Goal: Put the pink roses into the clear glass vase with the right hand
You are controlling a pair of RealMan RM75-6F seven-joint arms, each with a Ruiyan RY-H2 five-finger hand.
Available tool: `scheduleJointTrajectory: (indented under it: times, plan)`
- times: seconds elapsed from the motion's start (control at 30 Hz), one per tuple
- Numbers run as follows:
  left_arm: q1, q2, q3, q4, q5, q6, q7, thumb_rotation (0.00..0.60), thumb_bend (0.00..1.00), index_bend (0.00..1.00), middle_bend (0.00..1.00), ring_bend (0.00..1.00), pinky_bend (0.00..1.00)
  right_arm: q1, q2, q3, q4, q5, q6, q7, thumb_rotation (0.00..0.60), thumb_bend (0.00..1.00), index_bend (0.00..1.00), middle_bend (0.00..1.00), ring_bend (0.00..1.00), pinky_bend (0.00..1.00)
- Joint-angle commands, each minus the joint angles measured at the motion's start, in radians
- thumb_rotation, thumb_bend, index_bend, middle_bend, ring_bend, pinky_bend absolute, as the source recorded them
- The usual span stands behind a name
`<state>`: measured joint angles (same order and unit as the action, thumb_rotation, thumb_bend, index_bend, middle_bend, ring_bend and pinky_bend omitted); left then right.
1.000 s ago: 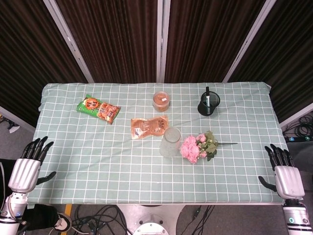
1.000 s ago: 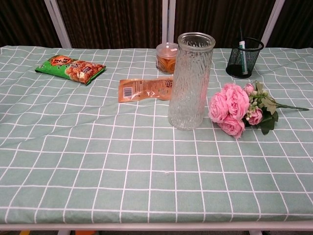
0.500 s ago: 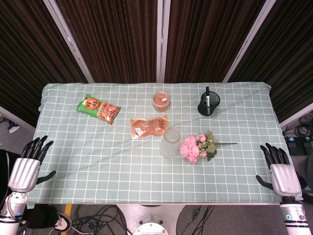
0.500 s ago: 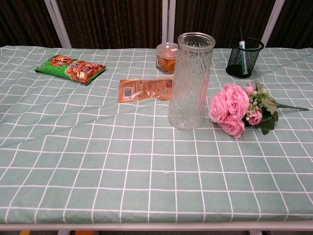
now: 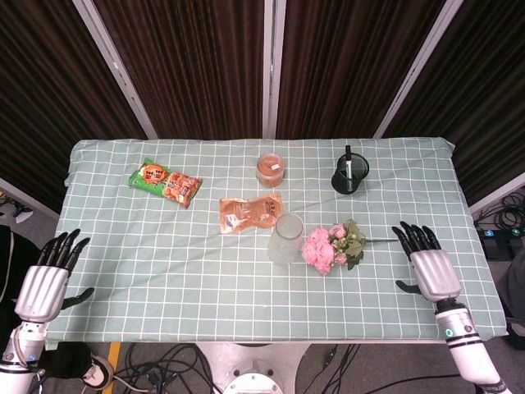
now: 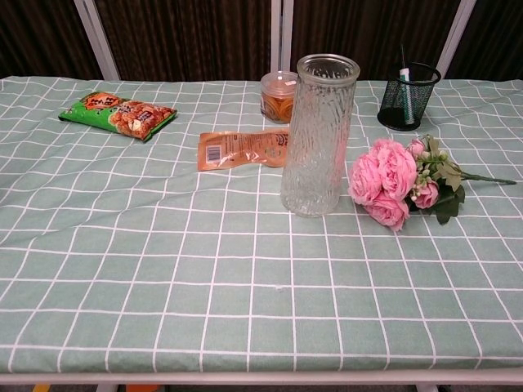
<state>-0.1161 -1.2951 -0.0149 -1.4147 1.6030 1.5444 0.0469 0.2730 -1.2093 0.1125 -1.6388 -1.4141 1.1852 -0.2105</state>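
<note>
- Your right hand (image 5: 430,269) has come in from the table's right edge and now sits over the cloth, to the right of the roses' stem tip; its fingers are spread apart and it holds nothing.
- You have a table (image 5: 123,271) under a green checked cloth carrying everything else, and nothing on it has shifted since the earlier frames.
- Your left hand (image 5: 43,287) stays off the table's near left corner, fingers spread and empty; only the head view shows either hand.
- You can see the clear glass vase (image 6: 317,135) upright near the table's middle, with nothing in it.
- Your pink roses (image 6: 391,181) lie flat on the cloth just right of the vase, blooms toward it and stem pointing right, apart from your right hand.
- You have a green snack bag (image 5: 164,182) lying at the far left.
- An orange packet (image 5: 249,213) lies flat just behind and left of the vase.
- A black mesh pen cup (image 5: 350,175) stands at the far right with a pen in it.
- A small round jar (image 5: 270,169) stands behind the orange packet.
</note>
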Motion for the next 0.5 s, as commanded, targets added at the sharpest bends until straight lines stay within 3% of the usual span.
scheduleJointTrajectory:
  times: [0.03, 0.2, 0.5]
  plan:
    - [0.001, 0.001, 0.001, 0.004, -0.002, -0.001, -0.008, 0.6, 0.0, 0.11, 0.0, 0.0, 0.12, 0.05, -0.011, 0.025, -0.03, 0.051, -0.077, -0.022, 0.6, 0.0, 0.0, 0.0, 0.0, 0.0]
    - [0.0, 0.006, 0.002, 0.003, 0.005, 0.005, -0.024, 0.6, 0.0, 0.11, 0.0, 0.0, 0.12, 0.129, -0.008, 0.039, -0.054, 0.131, -0.201, -0.063, 0.6, 0.0, 0.0, 0.0, 0.0, 0.0]
    - [-0.001, 0.0, 0.006, 0.015, 0.007, -0.002, -0.029, 0.6, 0.0, 0.11, 0.0, 0.0, 0.12, 0.227, -0.066, 0.056, -0.027, 0.225, -0.271, -0.164, 0.6, 0.0, 0.0, 0.0, 0.0, 0.0]
